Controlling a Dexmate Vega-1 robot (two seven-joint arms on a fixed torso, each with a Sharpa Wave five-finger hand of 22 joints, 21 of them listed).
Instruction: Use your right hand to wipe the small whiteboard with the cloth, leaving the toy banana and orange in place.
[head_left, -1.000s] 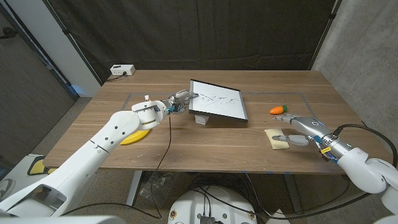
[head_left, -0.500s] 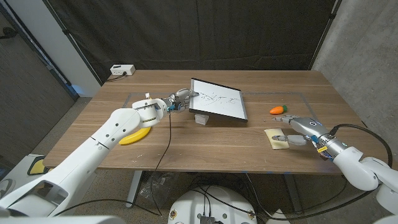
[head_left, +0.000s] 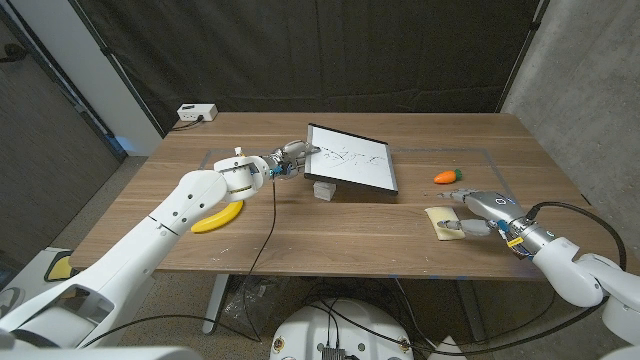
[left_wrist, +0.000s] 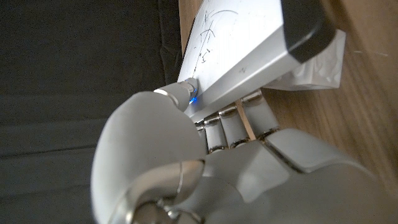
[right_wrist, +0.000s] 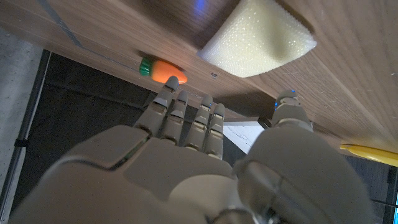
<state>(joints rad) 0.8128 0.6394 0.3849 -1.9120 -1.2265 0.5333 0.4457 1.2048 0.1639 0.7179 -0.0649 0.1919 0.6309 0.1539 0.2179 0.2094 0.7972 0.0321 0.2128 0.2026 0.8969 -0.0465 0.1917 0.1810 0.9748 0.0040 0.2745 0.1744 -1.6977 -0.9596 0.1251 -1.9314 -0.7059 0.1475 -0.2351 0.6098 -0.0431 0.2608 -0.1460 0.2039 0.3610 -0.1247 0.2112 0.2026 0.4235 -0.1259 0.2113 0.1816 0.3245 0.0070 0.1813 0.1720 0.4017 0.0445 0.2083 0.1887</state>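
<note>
- The small whiteboard (head_left: 350, 160) stands tilted on the counter (head_left: 330, 235), its edge gripped by the left hand (head_left: 288, 157).
- The cloth (head_left: 441, 222) (a pale pad) lies right of the whiteboard; the right hand (head_left: 480, 213) is just beside it, fingers apart, holding nothing.
- To do well: close fully on the cloth, avoiding the orange toy (head_left: 446, 176) nearby and the banana (head_left: 218, 219) left of the whiteboard.

You see both arms in smooth white rounded shells, with a black cable running along each. Your left hand (head_left: 289, 155) and right hand (head_left: 478, 210) are metallic silver-grey with segmented fingers. A small blue light glows at one fingertip of each hand; the wrists seem to carry blue and yellow parts.
</note>
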